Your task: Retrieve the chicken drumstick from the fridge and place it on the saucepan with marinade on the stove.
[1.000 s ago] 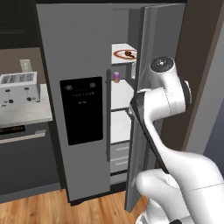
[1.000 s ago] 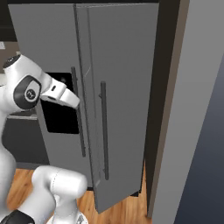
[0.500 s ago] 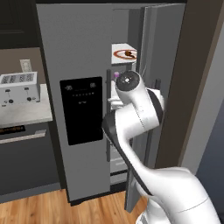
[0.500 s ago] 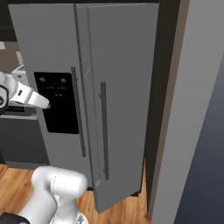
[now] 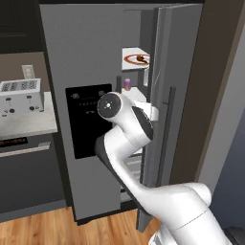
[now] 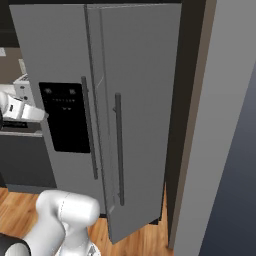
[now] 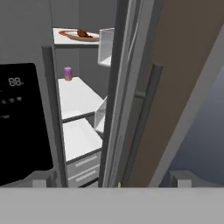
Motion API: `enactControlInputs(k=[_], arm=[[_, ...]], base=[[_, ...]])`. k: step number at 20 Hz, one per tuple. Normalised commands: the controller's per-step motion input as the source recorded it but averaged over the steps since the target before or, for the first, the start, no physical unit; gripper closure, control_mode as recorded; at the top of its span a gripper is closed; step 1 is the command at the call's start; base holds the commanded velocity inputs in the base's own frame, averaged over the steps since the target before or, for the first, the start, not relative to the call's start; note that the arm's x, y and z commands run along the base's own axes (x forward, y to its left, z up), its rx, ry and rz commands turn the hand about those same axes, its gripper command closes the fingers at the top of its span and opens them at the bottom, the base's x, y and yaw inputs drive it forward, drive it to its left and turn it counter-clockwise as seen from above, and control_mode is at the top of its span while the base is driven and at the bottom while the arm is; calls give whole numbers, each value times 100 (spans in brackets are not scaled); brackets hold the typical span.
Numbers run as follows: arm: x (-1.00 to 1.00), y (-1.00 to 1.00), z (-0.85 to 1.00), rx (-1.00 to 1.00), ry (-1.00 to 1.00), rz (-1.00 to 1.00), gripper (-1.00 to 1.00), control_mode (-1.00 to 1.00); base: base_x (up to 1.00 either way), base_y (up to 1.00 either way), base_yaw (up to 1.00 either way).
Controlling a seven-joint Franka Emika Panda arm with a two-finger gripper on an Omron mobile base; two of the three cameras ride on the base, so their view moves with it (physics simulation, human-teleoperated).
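Reaching for the chicken drumstick on the red-rimmed plate on the fridge top shelf, swing the right door wider first; your gripper fingers stand wide and hold nothing.

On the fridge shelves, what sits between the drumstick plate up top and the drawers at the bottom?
In the hand view, below the plate come a small pink can on its white shelf, then another bare shelf, then the drawers.

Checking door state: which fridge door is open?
The right-hand door of the fridge, swung ajar, showing white shelves. The dispenser-panel door is shut.
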Motion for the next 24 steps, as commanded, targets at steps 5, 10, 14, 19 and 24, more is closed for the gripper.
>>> enactControlInputs(k=[5, 10, 14, 19, 24], arm=[[66, 7, 0, -2, -1, -4, -100, -100], [53, 0, 0, 0, 5, 0, -100, -100], [47, 0, 0, 0, 2, 0, -100, -100], [48, -3, 0, 0, 0, 0, -100, -100], [44, -19, -2, 0, 0, 0, -100, -100]], base=[[0, 0, 0], [0, 0, 0], [0, 0, 0], [0, 0, 0], [0, 0, 0]])
